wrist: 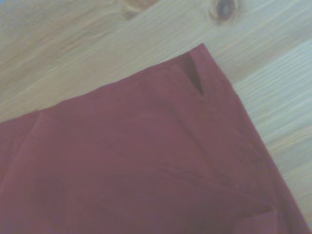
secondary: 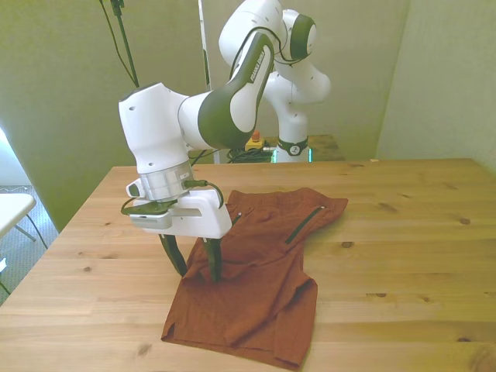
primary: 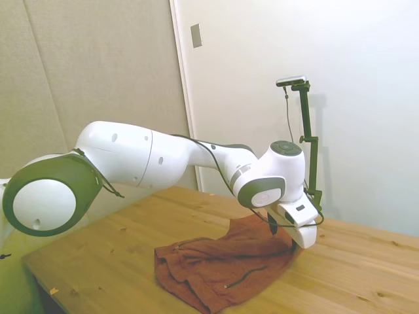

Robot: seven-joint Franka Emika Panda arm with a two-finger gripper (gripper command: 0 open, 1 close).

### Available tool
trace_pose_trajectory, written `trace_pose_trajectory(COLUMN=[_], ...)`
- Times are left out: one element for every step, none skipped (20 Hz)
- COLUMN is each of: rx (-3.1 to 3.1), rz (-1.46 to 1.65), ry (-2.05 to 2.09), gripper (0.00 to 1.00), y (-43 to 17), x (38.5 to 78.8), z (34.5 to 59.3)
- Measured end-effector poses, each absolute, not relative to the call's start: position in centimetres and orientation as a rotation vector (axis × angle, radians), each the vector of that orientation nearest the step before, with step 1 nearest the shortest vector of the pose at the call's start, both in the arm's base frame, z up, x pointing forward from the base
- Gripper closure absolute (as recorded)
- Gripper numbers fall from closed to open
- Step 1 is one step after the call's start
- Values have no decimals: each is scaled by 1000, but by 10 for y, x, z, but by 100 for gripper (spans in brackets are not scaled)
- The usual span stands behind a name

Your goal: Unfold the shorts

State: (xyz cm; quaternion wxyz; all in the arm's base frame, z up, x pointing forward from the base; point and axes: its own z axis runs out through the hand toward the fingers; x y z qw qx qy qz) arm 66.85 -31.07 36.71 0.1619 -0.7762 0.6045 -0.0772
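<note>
The rust-brown shorts (secondary: 267, 256) lie wrinkled on the wooden table (secondary: 411, 256), partly spread, with a dark pocket zipper (secondary: 302, 225) showing. My gripper (secondary: 198, 273) stands open and points down at the shorts' edge on the front view's left. One finger (secondary: 177, 257) is over bare wood and the other finger (secondary: 215, 263) is on the cloth. From the side, the shorts (primary: 222, 265) lie bunched below the hand (primary: 300, 222), whose fingers can be seen. The wrist view shows a flat corner of the shorts (wrist: 146, 170) with a small side slit on the wood.
Bare wood surrounds the shorts on the front view's right and at the near edge (secondary: 387, 341). The robot base with a red button (secondary: 254, 141) stands behind the far edge. A white surface (secondary: 12, 209) lies beyond the table's side on the front view's left.
</note>
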Motion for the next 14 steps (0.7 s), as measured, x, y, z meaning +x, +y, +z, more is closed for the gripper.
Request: trace_pose_trajectory(rx=[-2215,-2216,-2215,-2215,-2215,-2214,-2213,-2212,-2210,-2208,-2207,-2206,-2206,-2206], rz=[-219,-218,-217,-216,-216,-215,-215,-215,-215,-214,-213,-210,-208,-205], ry=[1725,1726,1727,1727,1728,1729,1730,1732,1735,1738,1740,1743,1744,1745], gripper=[100,100,100,100,100,100,100,100,100,100,100,100,100,100], y=[-311,-311,-311,-312,-312,-312,-313,-314,-316,-317,-319,-320,-320,-320], x=[669,669,669,668,668,668,667,667,666,665,665,664,664,664], z=[366,366,365,365,365,365,365,365,365,364,364,363,362,360])
